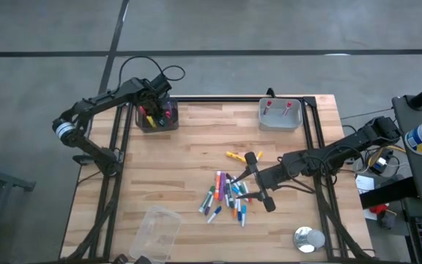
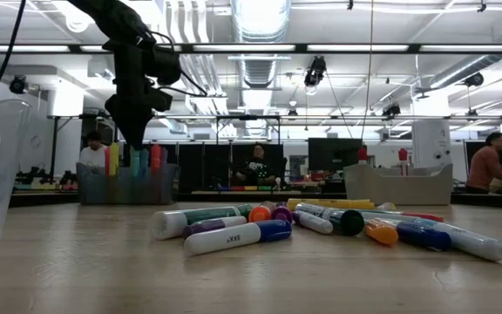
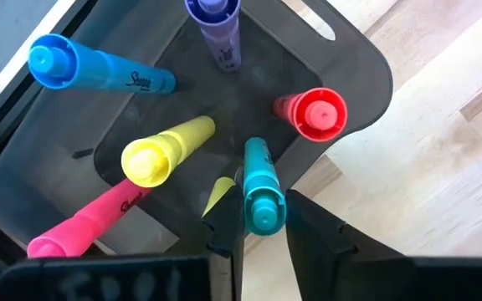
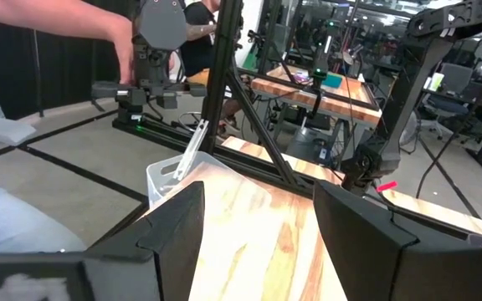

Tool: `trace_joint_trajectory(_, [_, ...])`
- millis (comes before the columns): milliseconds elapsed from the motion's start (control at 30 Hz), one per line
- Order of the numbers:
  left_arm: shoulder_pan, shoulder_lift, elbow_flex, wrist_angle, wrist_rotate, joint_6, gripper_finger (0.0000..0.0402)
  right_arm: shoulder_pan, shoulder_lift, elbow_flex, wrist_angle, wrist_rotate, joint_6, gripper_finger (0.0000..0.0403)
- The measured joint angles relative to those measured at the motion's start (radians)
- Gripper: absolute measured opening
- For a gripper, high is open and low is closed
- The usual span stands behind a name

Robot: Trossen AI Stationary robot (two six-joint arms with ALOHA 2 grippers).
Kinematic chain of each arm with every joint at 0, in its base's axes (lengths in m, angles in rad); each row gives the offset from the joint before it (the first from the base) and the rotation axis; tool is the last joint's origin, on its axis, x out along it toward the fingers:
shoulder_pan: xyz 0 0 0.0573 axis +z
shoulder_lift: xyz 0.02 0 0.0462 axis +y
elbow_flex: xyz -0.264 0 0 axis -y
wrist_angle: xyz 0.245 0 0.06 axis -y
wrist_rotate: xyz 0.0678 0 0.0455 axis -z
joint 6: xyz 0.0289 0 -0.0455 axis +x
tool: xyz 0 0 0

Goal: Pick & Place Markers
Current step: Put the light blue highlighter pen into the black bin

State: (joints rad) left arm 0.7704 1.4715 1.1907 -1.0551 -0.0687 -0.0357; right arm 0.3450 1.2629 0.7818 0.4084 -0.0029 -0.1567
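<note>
The left arm reaches in from the table's left edge, elbow bent, its wrist turned down over the dark bin (image 1: pixel 157 117) at the far left corner of the wooden table (image 1: pixel 196 154); the left gripper (image 3: pixel 263 219) is clenched on a teal marker (image 3: pixel 260 186), whose cap sits between the two dark fingers (image 3: pixel 224 227) above the bin's floor; the right arm stretches high across the table from the right, and the right gripper (image 1: pixel 258 181) hangs with its jaws parted and nothing in them, over the right edge of the loose pile of markers (image 1: pixel 227 194) that lies near the table's middle. At least six more pens stand or lean inside the dark bin: a blue one (image 3: pixel 99 73), a purple one (image 3: pixel 218 27), a red one (image 3: pixel 315 112), two yellow ones (image 3: pixel 167 150) and a pink one (image 3: pixel 86 221); the pile holds roughly a dozen and a half, too tangled for a sure count, with a yellow pen (image 1: pixel 234 155) lying a little apart on its far side. A grey tray (image 1: pixel 280 115) at the far right holds two red-tipped pens; a clear plastic tub (image 1: pixel 154 231) lies near the front edge and a small round silver object (image 1: pixel 308 239) at the front right. Only the left wrist view shows the grip itself and the bin's contents from above; the low view gives the pile side-on and people (image 2: pixel 257 166) seated in the room beyond; the right wrist view catches a person's arm (image 4: pixel 65 23) reaching beside the frame.
</note>
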Motion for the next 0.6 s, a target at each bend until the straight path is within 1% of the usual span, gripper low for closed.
trace_joint_trajectory(367, [0.0,0.002,-0.004,-0.002,0.002,-0.01,0.0098,0.0,0.0,0.0,0.0,0.0,0.0,0.0219])
trace_joint_trajectory(600, [0.0,0.002,-0.004,-0.002,0.002,-0.01,0.0106,0.0,0.0,0.0,0.0,0.0,0.0,0.0219])
